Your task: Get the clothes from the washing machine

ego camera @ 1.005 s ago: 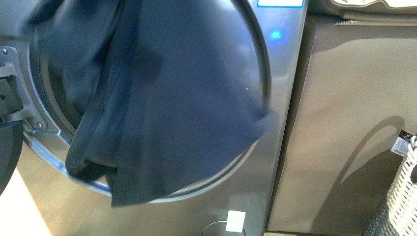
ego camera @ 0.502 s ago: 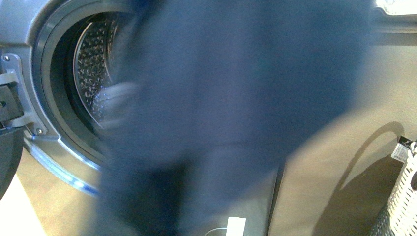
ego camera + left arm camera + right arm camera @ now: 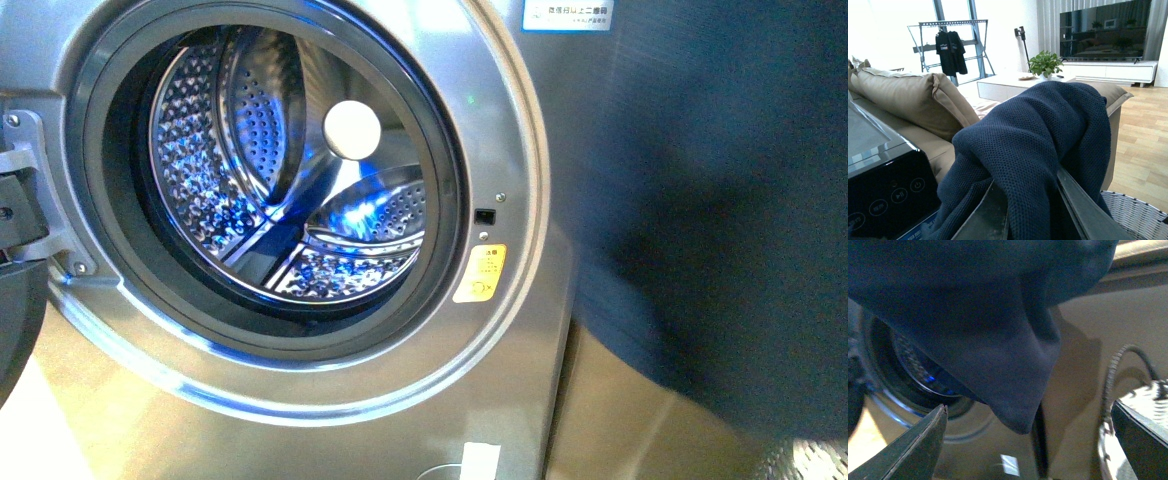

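Navy clothes (image 3: pixel 1038 130) hang clamped in left tool (image 3: pixel 1034 215), clear of washing machine (image 3: pixel 300 400) for carrying; right tool (image 3: pixel 1028 445) apart.

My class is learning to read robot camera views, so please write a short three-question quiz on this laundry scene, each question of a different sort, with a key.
1. True or false: the garment lies inside the drum of the washing machine.
2. Fill in the gap: the right gripper is ____ and holds nothing.
3. Which one holds the garment?
A. the left gripper
B. the right gripper
C. neither
Key: 1 false; 2 open; 3 A.
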Robot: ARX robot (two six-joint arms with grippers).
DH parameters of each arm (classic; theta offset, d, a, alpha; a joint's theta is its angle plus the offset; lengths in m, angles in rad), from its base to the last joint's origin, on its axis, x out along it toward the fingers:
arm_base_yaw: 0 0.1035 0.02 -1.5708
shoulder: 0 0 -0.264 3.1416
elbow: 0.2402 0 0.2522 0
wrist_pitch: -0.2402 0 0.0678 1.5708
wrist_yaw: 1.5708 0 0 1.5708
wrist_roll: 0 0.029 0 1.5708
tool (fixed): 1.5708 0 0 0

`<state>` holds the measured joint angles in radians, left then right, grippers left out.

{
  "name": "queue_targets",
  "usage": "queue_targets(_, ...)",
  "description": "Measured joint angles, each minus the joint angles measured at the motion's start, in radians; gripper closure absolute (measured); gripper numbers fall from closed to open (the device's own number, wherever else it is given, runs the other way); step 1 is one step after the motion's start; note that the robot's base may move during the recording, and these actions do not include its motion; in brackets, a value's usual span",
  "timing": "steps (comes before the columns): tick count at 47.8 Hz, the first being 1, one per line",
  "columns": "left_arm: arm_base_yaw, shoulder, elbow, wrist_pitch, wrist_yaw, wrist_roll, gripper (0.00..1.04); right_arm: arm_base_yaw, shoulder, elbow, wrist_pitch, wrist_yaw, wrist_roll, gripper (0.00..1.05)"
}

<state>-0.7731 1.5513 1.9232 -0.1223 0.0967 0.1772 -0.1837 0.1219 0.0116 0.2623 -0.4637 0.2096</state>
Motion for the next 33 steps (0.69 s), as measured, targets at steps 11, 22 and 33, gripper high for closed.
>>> queue_targets(11,0.006,0.008,0.013,-0.012,0.032,0.0,0.9,-0.091,0.275,0.166,0.311,-0.191,0.126,0.08)
queue_targets(22,0.017,0.011,0.018,-0.023,0.059,-0.001,0.9,-0.043,0.417,0.311,0.386,-0.194,0.133,0.08)
queue_targets(33,0.017,0.017,0.029,-0.028,0.083,-0.002,0.9,0.041,0.489,0.406,0.396,-0.193,0.101,0.08)
